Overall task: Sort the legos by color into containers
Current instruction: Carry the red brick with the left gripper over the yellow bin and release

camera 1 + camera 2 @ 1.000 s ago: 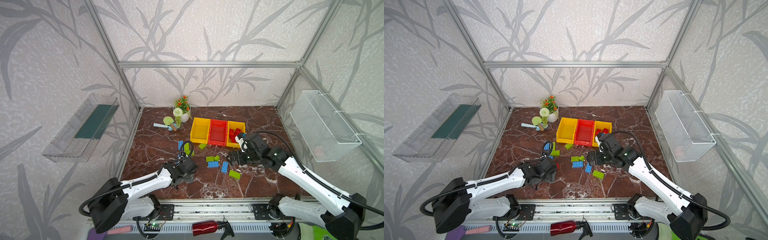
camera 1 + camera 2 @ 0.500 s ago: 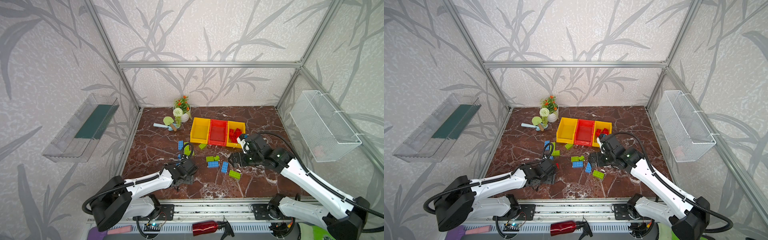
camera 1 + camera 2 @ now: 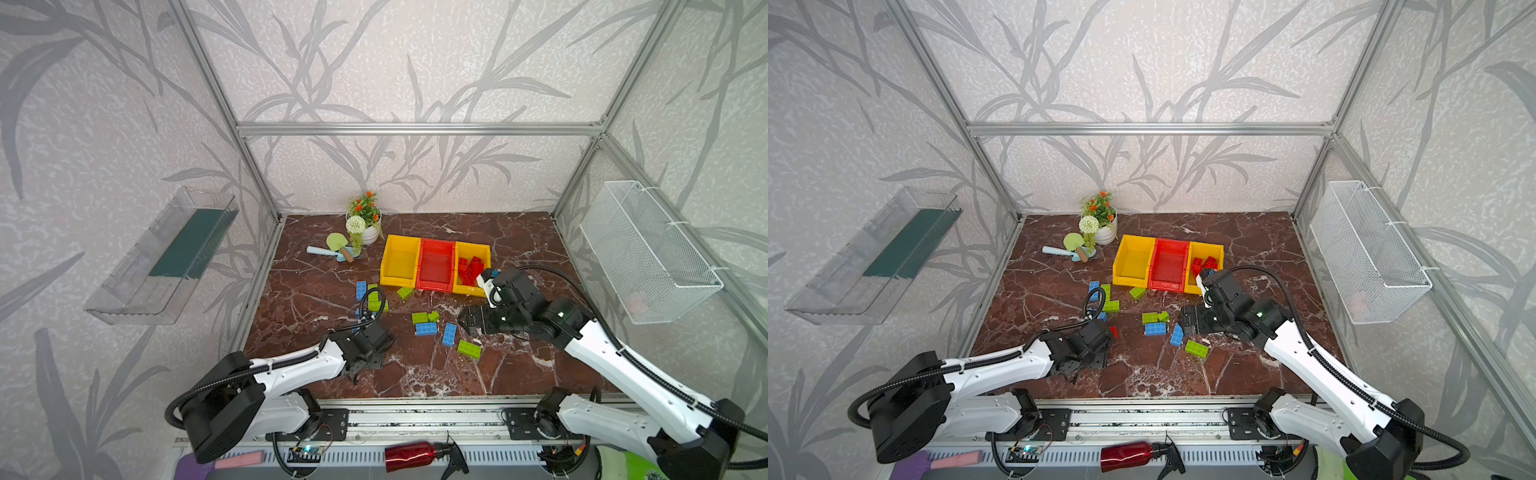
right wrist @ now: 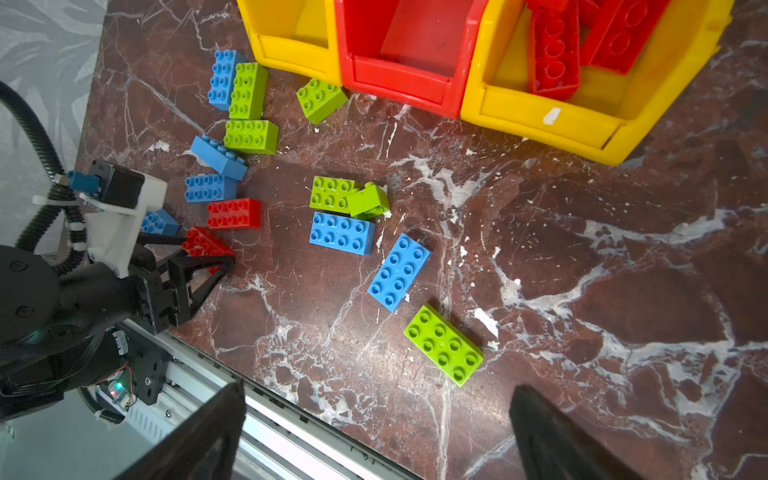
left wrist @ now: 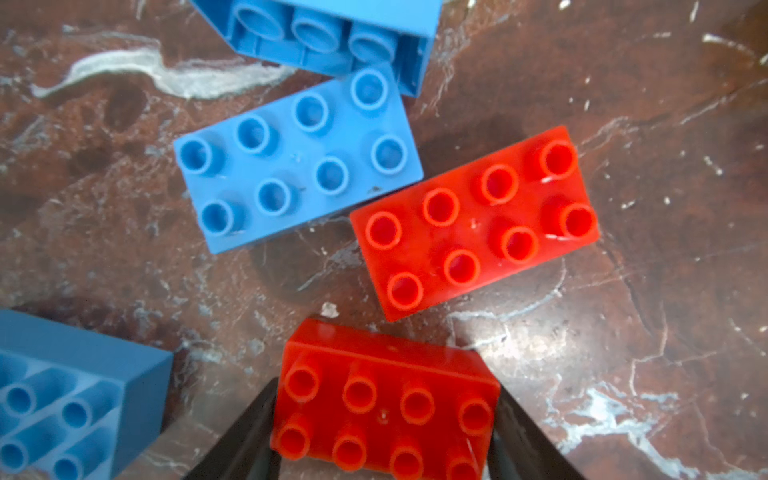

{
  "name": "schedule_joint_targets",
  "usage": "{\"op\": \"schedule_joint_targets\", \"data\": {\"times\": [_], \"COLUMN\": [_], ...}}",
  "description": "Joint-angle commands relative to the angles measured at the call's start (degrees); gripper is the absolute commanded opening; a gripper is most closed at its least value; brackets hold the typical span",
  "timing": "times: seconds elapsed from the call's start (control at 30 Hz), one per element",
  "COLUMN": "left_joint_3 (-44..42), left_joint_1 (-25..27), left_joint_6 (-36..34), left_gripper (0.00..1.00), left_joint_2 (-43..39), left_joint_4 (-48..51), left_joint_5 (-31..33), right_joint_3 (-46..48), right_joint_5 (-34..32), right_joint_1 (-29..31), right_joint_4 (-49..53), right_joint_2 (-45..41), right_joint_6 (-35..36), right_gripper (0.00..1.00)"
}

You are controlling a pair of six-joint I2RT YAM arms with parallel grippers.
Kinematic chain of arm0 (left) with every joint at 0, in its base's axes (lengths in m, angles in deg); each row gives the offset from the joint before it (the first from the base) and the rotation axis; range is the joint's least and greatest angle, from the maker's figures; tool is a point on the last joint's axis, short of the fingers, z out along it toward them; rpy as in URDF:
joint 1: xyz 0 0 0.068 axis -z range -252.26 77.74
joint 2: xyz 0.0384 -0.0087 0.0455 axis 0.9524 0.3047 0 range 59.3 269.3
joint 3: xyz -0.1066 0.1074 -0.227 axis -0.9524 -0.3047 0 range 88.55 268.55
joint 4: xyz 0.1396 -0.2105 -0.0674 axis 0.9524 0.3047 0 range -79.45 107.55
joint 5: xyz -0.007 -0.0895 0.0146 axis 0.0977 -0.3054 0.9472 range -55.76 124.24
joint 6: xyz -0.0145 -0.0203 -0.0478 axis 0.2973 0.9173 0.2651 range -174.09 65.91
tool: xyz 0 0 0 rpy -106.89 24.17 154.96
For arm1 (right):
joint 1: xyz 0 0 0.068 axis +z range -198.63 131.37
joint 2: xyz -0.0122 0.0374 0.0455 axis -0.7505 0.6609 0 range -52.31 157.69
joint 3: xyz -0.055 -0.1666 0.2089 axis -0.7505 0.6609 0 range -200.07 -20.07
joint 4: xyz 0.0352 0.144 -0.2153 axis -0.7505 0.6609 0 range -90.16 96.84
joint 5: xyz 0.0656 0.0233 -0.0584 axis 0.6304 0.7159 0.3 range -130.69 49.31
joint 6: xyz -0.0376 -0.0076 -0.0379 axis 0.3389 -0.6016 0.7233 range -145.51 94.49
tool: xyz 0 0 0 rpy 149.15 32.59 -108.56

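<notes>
Three bins (image 4: 399, 89) showed, two yellow, one red. Outside lay six blue bricks (image 4: 340, 232), six green bricks (image 4: 442, 343), two red bricks (image 4: 233, 212).

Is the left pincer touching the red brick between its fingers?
Touching. The left wrist view shows both black fingers of the left pincer flush against the red studded plastic brick.
</notes>
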Motion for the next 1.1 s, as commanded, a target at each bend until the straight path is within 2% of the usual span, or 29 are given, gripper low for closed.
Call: {"op": "schedule_joint_targets", "data": {"times": [0.0,0.2,0.33,0.47,0.57,0.77,1.07], "left_joint_3": [0.5,5.7,13.7,24.9,35.4,60.6,105.0], "left_joint_1": [-0.3,0.5,1.0,1.2,1.2,1.2,1.4], "left_joint_6": [0.2,0.6,-2.0,-5.6,-9.0,-15.3,-22.1], "left_gripper": [0.49,0.31,0.3,0.3,0.29,0.28,0.28], "left_joint_2": [2.9,2.5,3.4,8.1,14.4,32.1,61.4], "left_joint_4": [-0.8,2.8,7.4,10.8,13.0,17.8,30.0], "left_joint_5": [-3.1,-4.8,-4.6,-5.4,-5.4,-6.9,-8.1], "right_joint_3": [0.9,1.5,2.6,4.9,6.2,7.2,7.7], "right_joint_5": [-1.4,-2.5,-4.1,-7.3,-10.4,-14.2,-16.1], "right_joint_1": [0.2,0.3,0.2,0.2,0.1,-0.7,-1.1], "right_joint_4": [2.7,4.1,5.3,6.9,8.8,13.6,17.2], "right_joint_2": [-2.3,-5.1,-7.9,-11.6,-16.0,-24.3,-30.3], "right_joint_6": [-0.7,-1.4,-1.9,-3.0,-4.8,-7.2,-11.1], "right_gripper": [0.99,0.99,0.99,0.99,0.99,0.99,0.99]}}
